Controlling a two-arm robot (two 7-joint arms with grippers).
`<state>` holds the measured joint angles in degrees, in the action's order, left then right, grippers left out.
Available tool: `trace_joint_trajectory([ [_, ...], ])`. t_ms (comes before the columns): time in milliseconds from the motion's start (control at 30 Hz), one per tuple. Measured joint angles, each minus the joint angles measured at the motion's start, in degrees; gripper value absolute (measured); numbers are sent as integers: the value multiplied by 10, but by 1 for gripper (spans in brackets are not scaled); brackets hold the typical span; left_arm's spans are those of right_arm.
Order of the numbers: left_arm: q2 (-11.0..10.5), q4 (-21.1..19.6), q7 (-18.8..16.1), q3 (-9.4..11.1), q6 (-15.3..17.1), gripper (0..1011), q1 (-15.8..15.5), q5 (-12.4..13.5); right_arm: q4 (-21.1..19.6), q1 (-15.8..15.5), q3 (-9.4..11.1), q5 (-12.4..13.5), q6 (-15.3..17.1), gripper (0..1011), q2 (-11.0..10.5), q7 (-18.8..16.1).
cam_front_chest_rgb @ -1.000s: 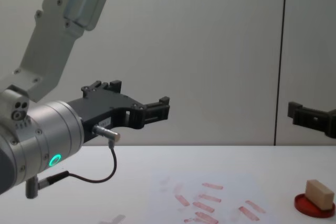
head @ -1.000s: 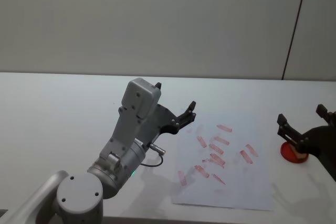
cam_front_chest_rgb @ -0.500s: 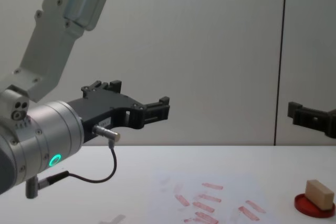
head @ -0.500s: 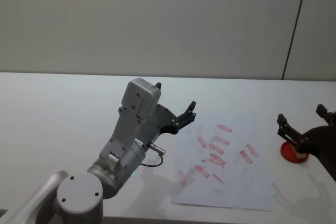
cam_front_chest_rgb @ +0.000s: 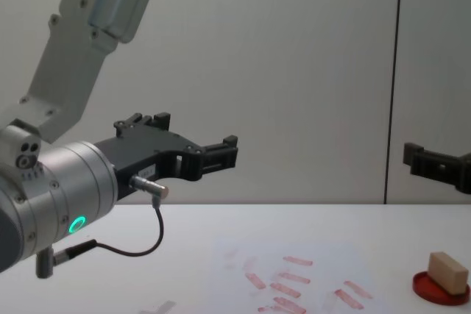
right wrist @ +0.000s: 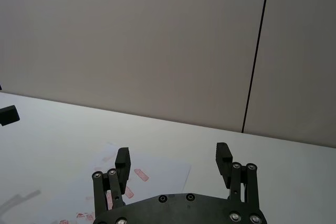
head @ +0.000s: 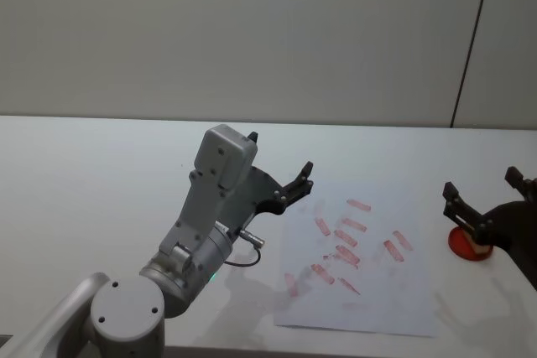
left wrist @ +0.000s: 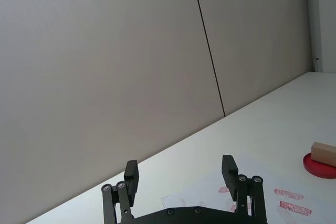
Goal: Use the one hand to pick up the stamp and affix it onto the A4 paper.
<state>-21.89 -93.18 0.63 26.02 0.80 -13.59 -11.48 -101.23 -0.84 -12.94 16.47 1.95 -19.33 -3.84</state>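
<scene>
head view looks down, chest view level, both share the a4 paper (head: 377, 295)

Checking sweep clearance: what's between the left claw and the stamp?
Only the A4 paper, lying flat, per head view. Open left claw hangs left of it; stamp sits on red ink pad, under the open right claw.

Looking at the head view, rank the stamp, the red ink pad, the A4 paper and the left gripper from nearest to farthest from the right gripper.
1. stamp and red ink pad, by the right gripper; the stamp sits on the pad, too close to call.
2. A4 paper, to their left.
3. left gripper, past the paper's left edge.
</scene>
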Motion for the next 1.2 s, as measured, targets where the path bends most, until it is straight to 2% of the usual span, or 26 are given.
trace_joint_trajectory([
  [233, 0, 0, 0, 0, 0, 1002, 0, 0, 1, 0, 1, 2, 3, 1001, 0, -1],
  [500, 0, 0, 0, 0, 0, 1002, 0, 0, 4, -3, 7, 18, 34, 1001, -5, 0],
  [833, 0, 0, 0, 0, 0, 1002, 0, 0, 5, -3, 19, 49, 109, 1001, -14, 9],
  [1200, 0, 0, 0, 0, 0, 1002, 0, 0, 0, 12, 28, 68, 187, 1001, -15, 21],
])
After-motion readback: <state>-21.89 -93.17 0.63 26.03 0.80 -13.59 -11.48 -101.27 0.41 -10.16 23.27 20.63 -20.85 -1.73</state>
